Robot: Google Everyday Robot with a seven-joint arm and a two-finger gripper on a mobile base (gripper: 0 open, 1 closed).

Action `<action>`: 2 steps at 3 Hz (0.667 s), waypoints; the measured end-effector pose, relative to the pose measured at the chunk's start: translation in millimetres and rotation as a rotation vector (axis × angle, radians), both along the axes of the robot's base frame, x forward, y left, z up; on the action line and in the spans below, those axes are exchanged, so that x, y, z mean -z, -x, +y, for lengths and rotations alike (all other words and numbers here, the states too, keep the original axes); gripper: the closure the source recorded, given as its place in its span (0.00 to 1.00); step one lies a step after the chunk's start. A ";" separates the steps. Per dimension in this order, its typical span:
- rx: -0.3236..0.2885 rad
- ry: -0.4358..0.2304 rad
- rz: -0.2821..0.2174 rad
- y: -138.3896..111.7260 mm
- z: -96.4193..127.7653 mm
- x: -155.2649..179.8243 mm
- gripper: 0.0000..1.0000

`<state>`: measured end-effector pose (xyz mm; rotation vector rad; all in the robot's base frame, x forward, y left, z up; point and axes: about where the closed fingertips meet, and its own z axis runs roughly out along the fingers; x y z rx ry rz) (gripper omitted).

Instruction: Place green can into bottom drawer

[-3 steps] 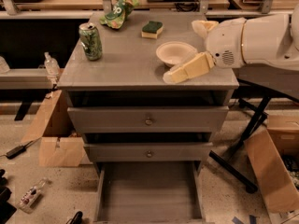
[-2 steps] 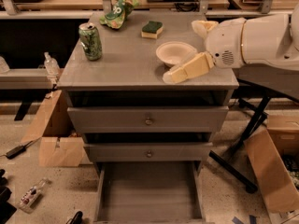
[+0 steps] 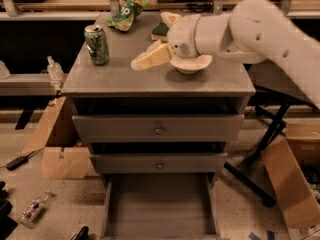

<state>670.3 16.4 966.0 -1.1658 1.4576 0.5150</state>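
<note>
The green can [image 3: 97, 44] stood upright on the left side of the desk [image 3: 125, 79]. We saw the gripper [image 3: 137, 64] hovering above the desk to the can's right, apart from it, beside a white bowl [image 3: 192, 64]. Its jaws stood open. The bottom drawer [image 3: 159, 209] was open below 2 upper drawers [image 3: 159, 129].

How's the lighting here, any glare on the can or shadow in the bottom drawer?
Camera view: warm, dim light; the can shows a small highlight on its silver top, no harsh glare. Same view: the bottom drawer is evenly dim, darkest at its back. The gripper, pale and well lit, is over the cabinet top, right of the can and apart from it.
</note>
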 end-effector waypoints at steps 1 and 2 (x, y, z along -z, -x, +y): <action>-0.017 -0.027 -0.011 -38.0 56.7 8.7 0.00; -0.017 -0.027 -0.011 -38.0 56.7 8.7 0.00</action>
